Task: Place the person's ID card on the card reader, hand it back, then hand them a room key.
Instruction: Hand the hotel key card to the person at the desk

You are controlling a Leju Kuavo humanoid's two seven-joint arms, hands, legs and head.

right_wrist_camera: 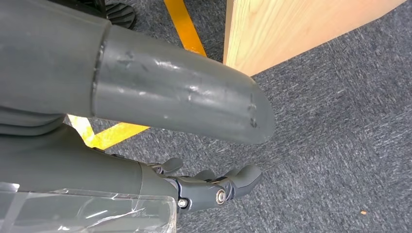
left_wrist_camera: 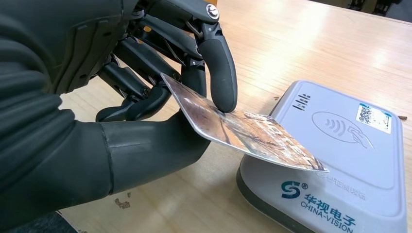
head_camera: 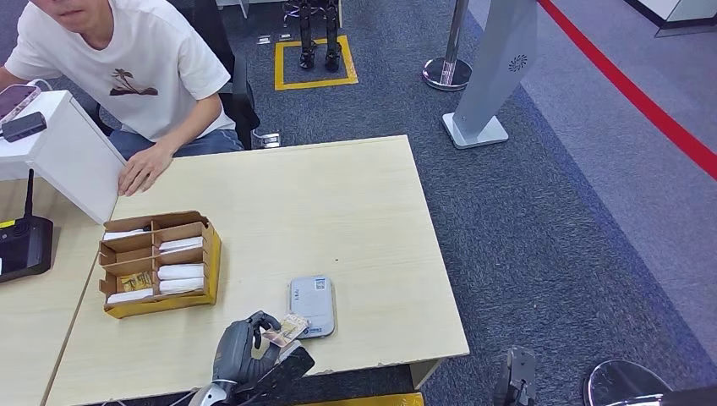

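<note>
My left hand (head_camera: 247, 345) (left_wrist_camera: 145, 92) pinches the ID card (head_camera: 285, 330) (left_wrist_camera: 243, 131) between its thumb and a finger at the table's near edge. The card tilts with its free end over the near-left corner of the grey card reader (head_camera: 311, 304) (left_wrist_camera: 335, 160); whether it touches the reader I cannot tell. A cardboard box (head_camera: 158, 262) with compartments holds white room key cards (head_camera: 181, 271), left of the reader. My right hand (right_wrist_camera: 214, 187) hangs beside the table over the carpet, fingers loosely apart, holding nothing. The person (head_camera: 127, 68) sits at the far left, one hand (head_camera: 144, 173) on the table.
A white panel (head_camera: 72, 156) and a black device (head_camera: 25, 245) stand at the left on an adjoining table. A grey stand (head_camera: 490, 85) and a stanchion base (head_camera: 446, 72) are on the carpet beyond the wooden table (head_camera: 355, 194).
</note>
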